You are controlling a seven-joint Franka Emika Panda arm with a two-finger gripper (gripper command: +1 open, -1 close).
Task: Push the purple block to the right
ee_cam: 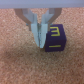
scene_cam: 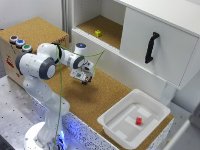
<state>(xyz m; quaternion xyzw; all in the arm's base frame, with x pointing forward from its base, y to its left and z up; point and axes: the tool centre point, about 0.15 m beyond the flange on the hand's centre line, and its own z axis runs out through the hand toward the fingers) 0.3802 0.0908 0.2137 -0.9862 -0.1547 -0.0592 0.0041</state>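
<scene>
In the wrist view the purple block (ee_cam: 54,40) is a small dark cube with yellow markings, resting on the cork surface (ee_cam: 20,60). My gripper (ee_cam: 40,43) is shut, its two fingers (ee_cam: 35,30) pressed together with nothing held between them. The fingertips are a little above the cork, just to one side of the block. In the exterior view the gripper (scene_cam: 85,80) points down at the cork counter (scene_cam: 95,100) in front of the cabinet. There the block is too small and too hidden by the hand to make out.
A small yellow block (scene_cam: 98,33) lies on the open cabinet shelf. A small red block (scene_cam: 138,120) lies in the white tray (scene_cam: 111,125) at the counter's end. The cabinet door has a black handle (scene_cam: 151,47).
</scene>
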